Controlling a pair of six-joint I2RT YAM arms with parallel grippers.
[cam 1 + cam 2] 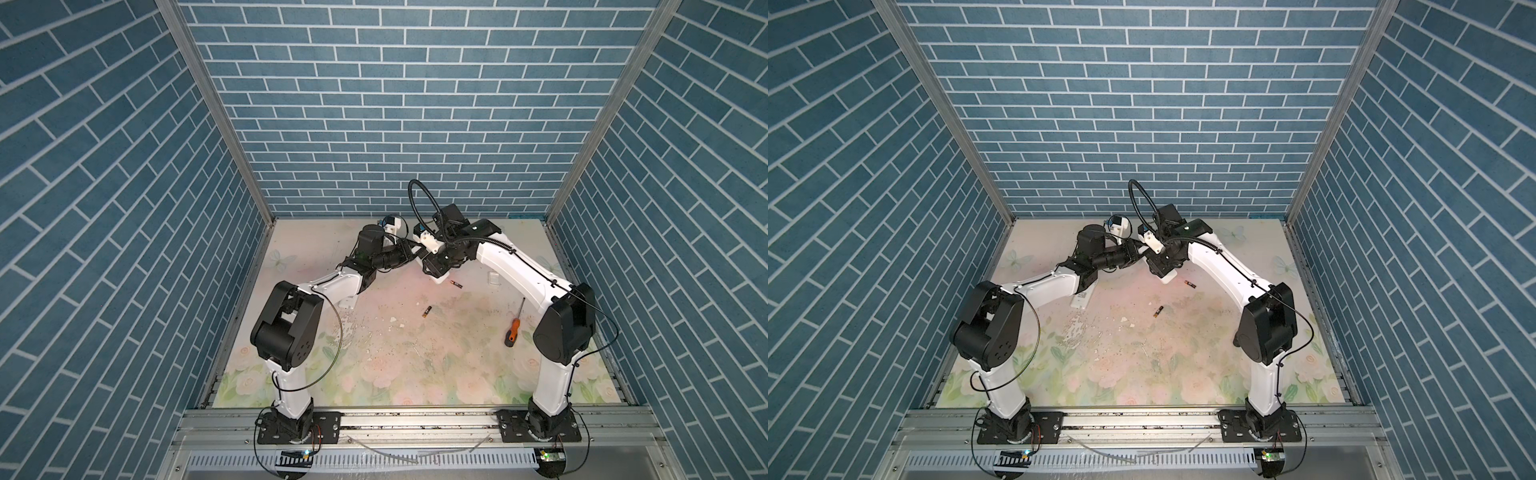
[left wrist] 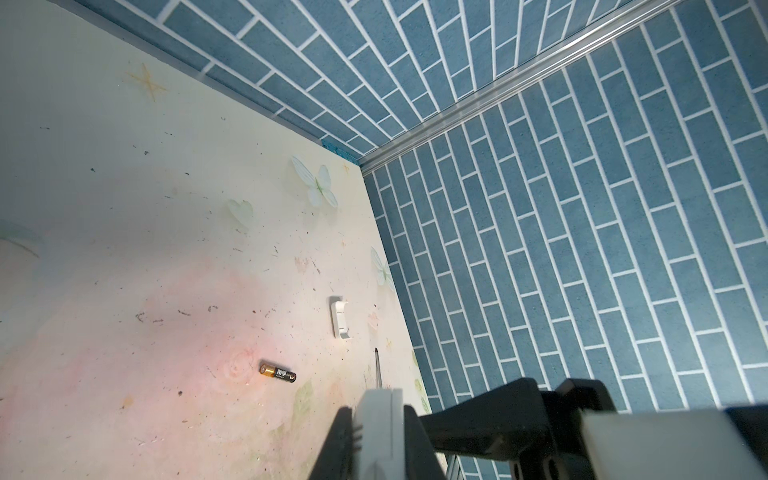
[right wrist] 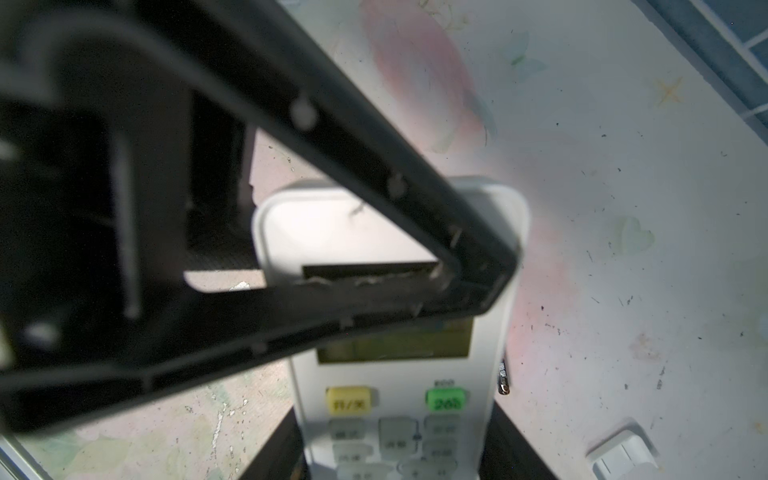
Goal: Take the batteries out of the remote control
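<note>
The white remote control [image 3: 399, 419] hangs in the air over the back middle of the table, button face toward the right wrist camera. My right gripper [image 3: 399, 457] is shut on its sides. My left gripper [image 2: 376, 415] is shut on the remote's thin far end [image 2: 376, 432], its black finger [image 3: 374, 249] crossing the end above the display. Both top views show the grippers meeting there [image 1: 424, 255] [image 1: 1148, 255]. Two black batteries with gold ends lie loose on the mat [image 1: 455, 284] [image 1: 427, 311] [image 1: 1190, 284] [image 1: 1158, 311]; one of them shows in the left wrist view [image 2: 278, 372]. The battery compartment is hidden.
The white battery cover [image 1: 493, 277] [image 2: 340, 320] [image 3: 623, 453] lies to the right of the grippers. An orange-handled screwdriver [image 1: 514, 328] lies by the right arm. A flat white piece [image 1: 1082, 300] sits under the left forearm. Brick-patterned walls enclose the table on three sides.
</note>
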